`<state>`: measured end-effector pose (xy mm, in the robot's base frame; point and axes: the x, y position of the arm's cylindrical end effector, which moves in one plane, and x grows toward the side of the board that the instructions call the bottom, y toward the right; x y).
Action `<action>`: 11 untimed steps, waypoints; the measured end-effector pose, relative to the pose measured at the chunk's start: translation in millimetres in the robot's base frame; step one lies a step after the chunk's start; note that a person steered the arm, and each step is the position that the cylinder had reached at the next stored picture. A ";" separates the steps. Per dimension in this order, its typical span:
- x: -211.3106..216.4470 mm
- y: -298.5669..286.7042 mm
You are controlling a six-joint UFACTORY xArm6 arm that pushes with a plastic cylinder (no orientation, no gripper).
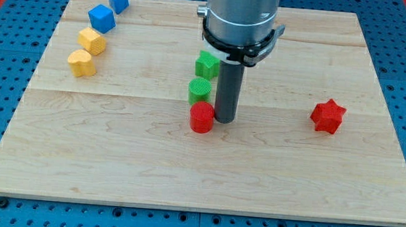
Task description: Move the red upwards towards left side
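In the camera view there is no pincer to open or close. My arm ends in a dark rod, and my tip sits on the wooden board, touching the right side of the red round block. That block is near the middle of the board. A green round block is just above it, and another green block above that. A red star block sits far to the right.

rod upright, my tip on board
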<state>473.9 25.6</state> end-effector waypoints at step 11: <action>-27.6 129.7</action>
